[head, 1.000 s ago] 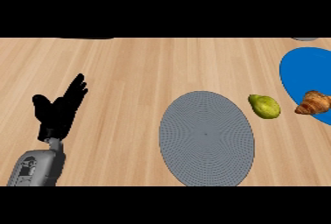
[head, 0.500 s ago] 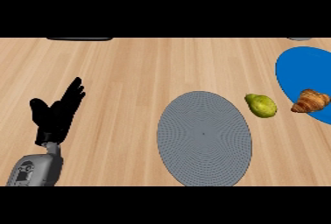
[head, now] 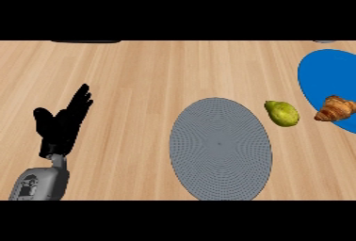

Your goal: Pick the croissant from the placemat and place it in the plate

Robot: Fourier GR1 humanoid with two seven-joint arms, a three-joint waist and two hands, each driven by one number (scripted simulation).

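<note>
Your left hand (head: 62, 124) rests open with its fingers relaxed, holding nothing. The croissant (head: 335, 108) sits on the blue placemat (head: 327, 70), well apart from the grey plate (head: 221, 148).

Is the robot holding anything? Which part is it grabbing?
Nothing is held. The left hand rests open at the left; the croissant lies on the blue placemat. The right hand is not in view.
</note>
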